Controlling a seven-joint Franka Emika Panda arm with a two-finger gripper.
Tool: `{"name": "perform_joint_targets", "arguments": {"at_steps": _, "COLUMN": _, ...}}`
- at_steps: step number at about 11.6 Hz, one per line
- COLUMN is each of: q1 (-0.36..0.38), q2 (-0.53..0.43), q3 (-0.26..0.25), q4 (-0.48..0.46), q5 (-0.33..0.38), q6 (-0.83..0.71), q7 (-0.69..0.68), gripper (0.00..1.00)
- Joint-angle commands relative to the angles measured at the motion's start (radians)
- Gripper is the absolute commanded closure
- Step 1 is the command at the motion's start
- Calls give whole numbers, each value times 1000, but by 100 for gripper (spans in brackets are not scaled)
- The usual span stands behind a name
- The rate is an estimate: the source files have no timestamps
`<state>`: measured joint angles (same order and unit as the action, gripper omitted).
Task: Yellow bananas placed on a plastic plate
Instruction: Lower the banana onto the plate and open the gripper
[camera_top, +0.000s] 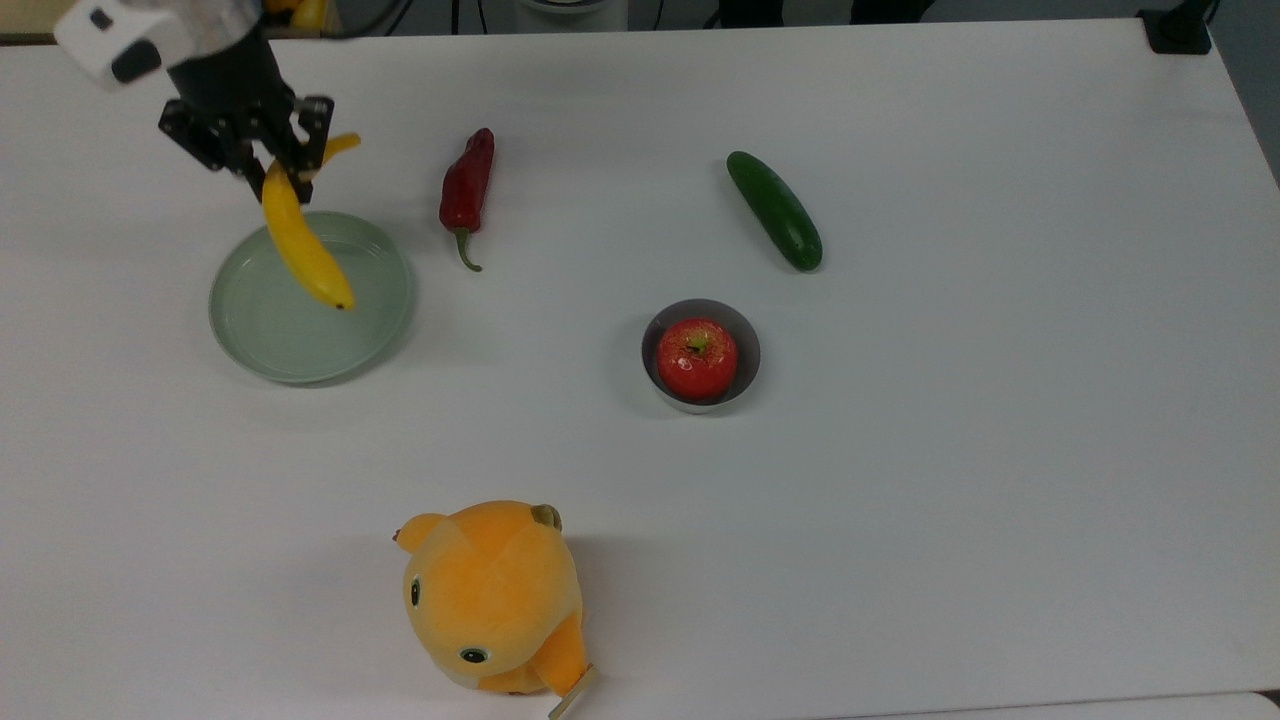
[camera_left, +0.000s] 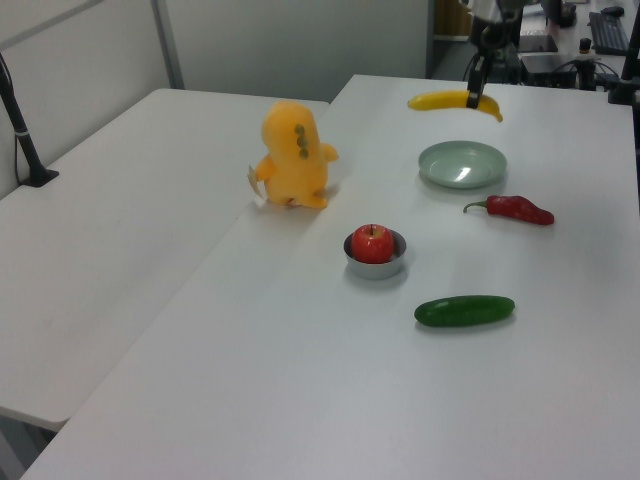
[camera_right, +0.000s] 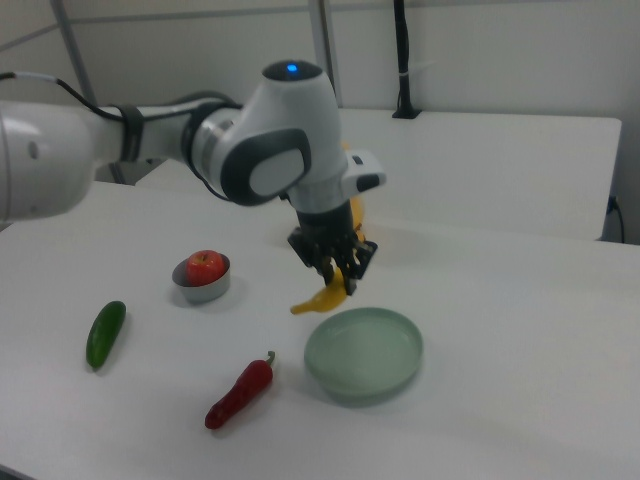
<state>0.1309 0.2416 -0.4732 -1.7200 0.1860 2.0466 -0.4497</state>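
The gripper (camera_top: 283, 165), its fingers (camera_right: 352, 283) clamped on the banana (camera_top: 300, 245) near its stem end, holds it well above the plate (camera_top: 375, 320).

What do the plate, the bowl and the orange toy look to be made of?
Plate: probably plastic; even mint green, smooth, soft sheen on the rim.
Bowl: likely metal; grey with a shiny rim, though grey plastic is possible.
Toy: plush fabric; matte, fuzzy orange surface with visible seams.
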Motion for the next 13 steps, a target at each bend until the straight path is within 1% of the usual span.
{"name": "perform_joint_targets", "arguments": {"at_steps": 1, "q1": -16, "q2": 109, "q3": 7, "q4": -21, "q5": 18, "q6": 151, "q7": -15, "gripper": 90}}
{"name": "perform_joint_targets", "arguments": {"at_steps": 2, "q1": -17, "q2": 134, "q3": 8, "q4": -26, "q5": 19, "q6": 185, "q7": -15, "gripper": 90}}
{"name": "perform_joint_targets", "arguments": {"at_steps": 4, "q1": -28, "q2": 151, "q3": 10, "q4": -62, "q5": 15, "q6": 224, "q7": -21, "gripper": 89}}
{"name": "perform_joint_targets", "arguments": {"at_steps": 6, "q1": -27, "q2": 169, "q3": 18, "q4": -87, "q5": 10, "q6": 230, "q7": -21, "gripper": 85}}
{"name": "perform_joint_targets", "arguments": {"at_steps": 7, "q1": -31, "q2": 173, "q3": 21, "q4": -85, "q5": 10, "q6": 228, "q7": -18, "gripper": 74}}
{"name": "perform_joint_targets", "arguments": {"at_steps": 8, "q1": -42, "q2": 171, "q3": 21, "q4": -84, "q5": 12, "q6": 227, "q7": -17, "gripper": 62}}
{"name": "perform_joint_targets", "arguments": {"at_steps": 9, "q1": -43, "q2": 171, "q3": 21, "q4": -84, "q5": 12, "q6": 227, "q7": -12, "gripper": 37}}
{"name": "perform_joint_targets", "arguments": {"at_steps": 10, "q1": -46, "q2": 170, "q3": 21, "q4": -84, "q5": 13, "q6": 225, "q7": -11, "gripper": 24}}
{"name": "perform_joint_targets", "arguments": {"at_steps": 11, "q1": -51, "q2": 168, "q3": 21, "q4": -84, "q5": 13, "q6": 219, "q7": -12, "gripper": 18}}
{"name": "perform_joint_targets", "arguments": {"at_steps": 13, "q1": -53, "q2": 153, "q3": 21, "q4": -79, "q5": 15, "q6": 211, "q7": -4, "gripper": 0}}
